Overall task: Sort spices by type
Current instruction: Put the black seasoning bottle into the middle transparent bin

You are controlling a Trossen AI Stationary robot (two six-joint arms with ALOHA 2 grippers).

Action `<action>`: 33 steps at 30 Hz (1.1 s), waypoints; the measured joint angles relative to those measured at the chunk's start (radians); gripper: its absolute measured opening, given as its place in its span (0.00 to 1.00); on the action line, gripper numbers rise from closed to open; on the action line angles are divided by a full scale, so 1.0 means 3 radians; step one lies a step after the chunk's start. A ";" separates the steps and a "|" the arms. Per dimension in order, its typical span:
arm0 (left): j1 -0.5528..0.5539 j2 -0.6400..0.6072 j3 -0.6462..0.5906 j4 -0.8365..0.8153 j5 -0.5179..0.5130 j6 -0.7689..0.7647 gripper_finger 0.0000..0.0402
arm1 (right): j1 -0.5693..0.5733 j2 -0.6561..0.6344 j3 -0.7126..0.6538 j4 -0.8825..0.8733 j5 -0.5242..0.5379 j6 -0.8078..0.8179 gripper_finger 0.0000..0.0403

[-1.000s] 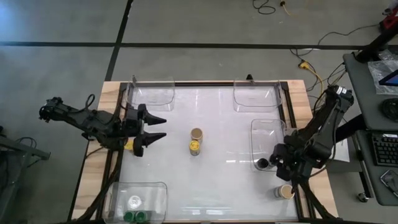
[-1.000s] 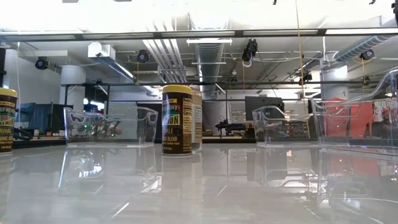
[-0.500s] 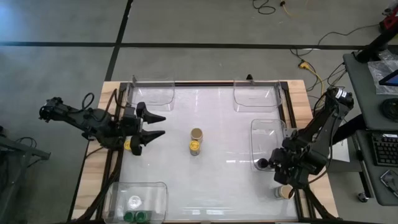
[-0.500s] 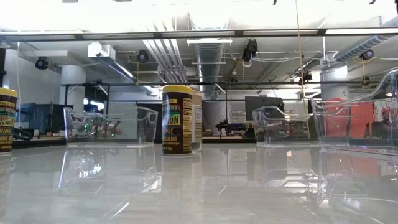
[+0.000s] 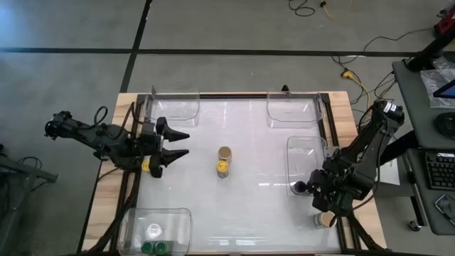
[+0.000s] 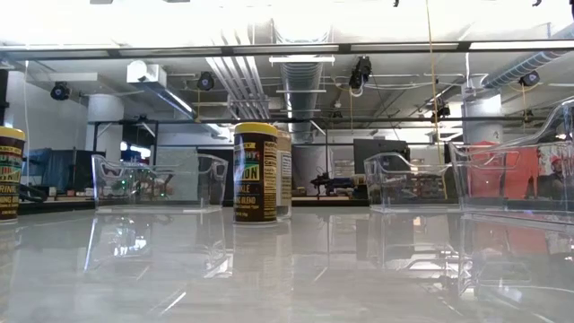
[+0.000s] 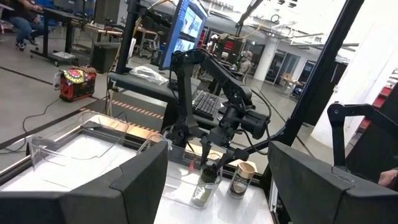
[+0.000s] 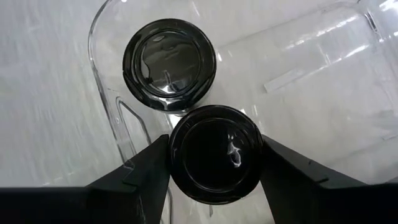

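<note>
In the right wrist view, my right gripper (image 8: 216, 186) is shut on a black-lidded spice jar (image 8: 216, 154). It is held just inside a corner of the clear right-hand tray (image 5: 304, 146), beside a second black-lidded jar (image 8: 169, 65). In the high view the gripper (image 5: 315, 190) hides the held jar. My left gripper (image 5: 183, 144) hovers open and level over the table's left edge, above a yellow-lidded jar (image 5: 146, 166). A tan-lidded jar (image 5: 225, 152) and a yellow-lidded jar (image 5: 222, 168) stand at mid-table. Another tan-lidded jar (image 5: 325, 220) stands by the right edge. My right gripper pinches the black lid's rim (image 8: 179, 167) between its two fingers, one on each opposite side. The fingers come steeply from above. The jar is upright, close beside the other black-lidded jar; whether its base rests on the tray floor cannot be told.
A clear tray (image 5: 160, 213) at the near left holds green-lidded jars (image 5: 153, 247) and a pale-lidded one (image 5: 153, 230). Two more clear trays (image 5: 175, 108) (image 5: 291, 111) stand along the far edge. The middle of the table has free room around the two jars.
</note>
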 joint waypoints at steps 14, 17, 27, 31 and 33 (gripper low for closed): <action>0.0000 0.0000 0.0000 -0.0004 0.0000 -0.0001 0.65 | 0.0000 0.0000 0.0000 0.0054 -0.0040 0.0008 0.60; 0.0000 0.0000 0.0000 -0.0005 0.0000 -0.0001 0.65 | -0.0001 -0.0006 0.0000 0.0055 -0.0086 0.0008 0.62; 0.0000 0.0000 0.0000 -0.0049 -0.0003 -0.0001 0.65 | -0.0001 -0.0018 0.0000 0.0068 -0.0112 0.0011 0.66; 0.0000 0.0000 0.0000 -0.0054 -0.0004 0.0020 0.65 | 0.0000 -0.0053 0.0000 0.0068 -0.0112 0.0011 0.69; 0.0000 -0.0001 0.0000 -0.0054 -0.0004 0.0023 0.65 | 0.0000 -0.0084 0.0005 0.0064 -0.0115 0.0011 0.70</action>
